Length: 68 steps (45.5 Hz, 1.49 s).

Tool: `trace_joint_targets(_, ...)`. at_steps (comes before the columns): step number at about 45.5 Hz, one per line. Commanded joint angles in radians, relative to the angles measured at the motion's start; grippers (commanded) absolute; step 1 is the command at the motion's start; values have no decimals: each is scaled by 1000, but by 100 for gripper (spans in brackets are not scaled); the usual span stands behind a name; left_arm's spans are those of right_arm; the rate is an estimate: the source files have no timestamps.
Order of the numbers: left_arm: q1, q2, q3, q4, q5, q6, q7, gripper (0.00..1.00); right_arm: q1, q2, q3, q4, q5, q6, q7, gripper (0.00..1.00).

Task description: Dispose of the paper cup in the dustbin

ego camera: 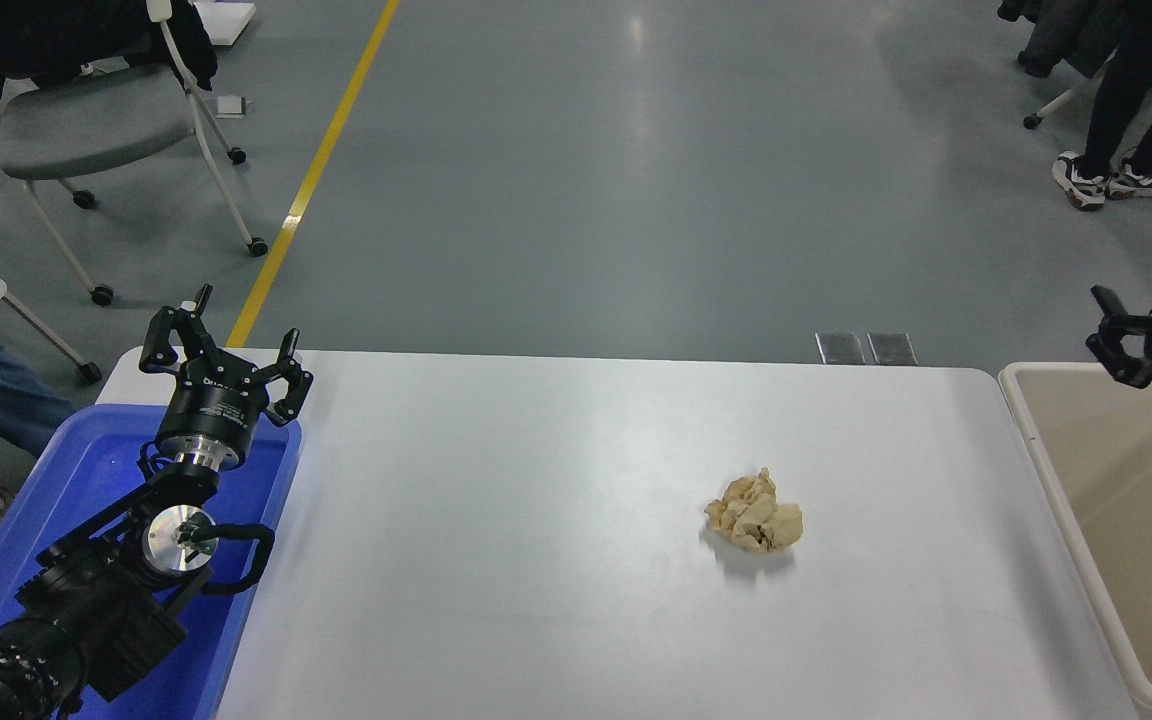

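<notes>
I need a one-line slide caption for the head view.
Right hand above beige plastic dustbin; crumpled tan paper ball on white table.

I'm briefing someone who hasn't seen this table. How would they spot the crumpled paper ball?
Start at the white table. Between the blue tray at its left end and the beige dustbin at its right, nearer the dustbin, lies the paper ball, the only tan, wrinkled lump on the bare tabletop.

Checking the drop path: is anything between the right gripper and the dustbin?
Nothing visible does. The right gripper hangs open over the dustbin's far rim, with only air below. The crumpled paper ball lies apart on the table. No paper cup shows.
</notes>
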Motion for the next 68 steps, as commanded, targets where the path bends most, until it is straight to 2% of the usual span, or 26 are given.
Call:
trace_joint_targets(1,0,0,1,0,0,0,0,100,-44,213,97,-55,-177,0,30,99)
trace_joint_targets(12,-1,0,1,0,0,0,0,100,-41,279,114,-111,-225,0,125,99)
trace_joint_targets(68,-1,-2,1,0,0,0,0,100,15,293,-50,-206,-219,11,126,99)
